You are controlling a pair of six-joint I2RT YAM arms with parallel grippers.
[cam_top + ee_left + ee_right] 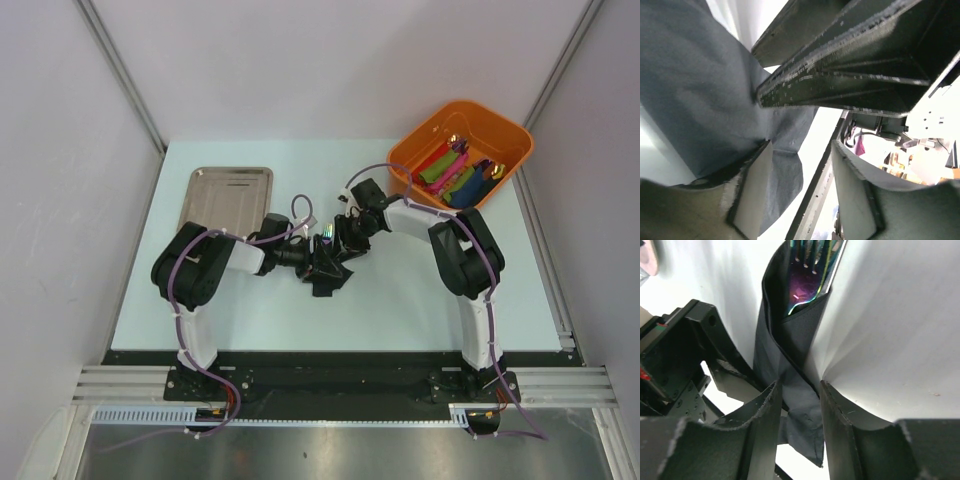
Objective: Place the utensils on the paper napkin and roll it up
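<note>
The paper napkin (328, 275) is a crumpled black roll at mid-table, with both grippers meeting over it. The utensils (327, 234) stick out of its far end. In the right wrist view, iridescent fork tines (807, 280) show inside the wrapped napkin (790, 340). My right gripper (800, 387) is open and straddles the roll's loose tail. It reaches in from the right in the top view (345, 240). My left gripper (801, 150) is open with the napkin's edge and some white table in its gap. Most of the napkin (700, 90) lies off to its left, and the right arm's finger crosses above. The left gripper (312, 258) comes in from the left.
A steel tray (225, 195) lies at the back left. An orange bin (500, 125) at the back right holds several coloured napkin rolls (450, 170). White walls close in the table on three sides.
</note>
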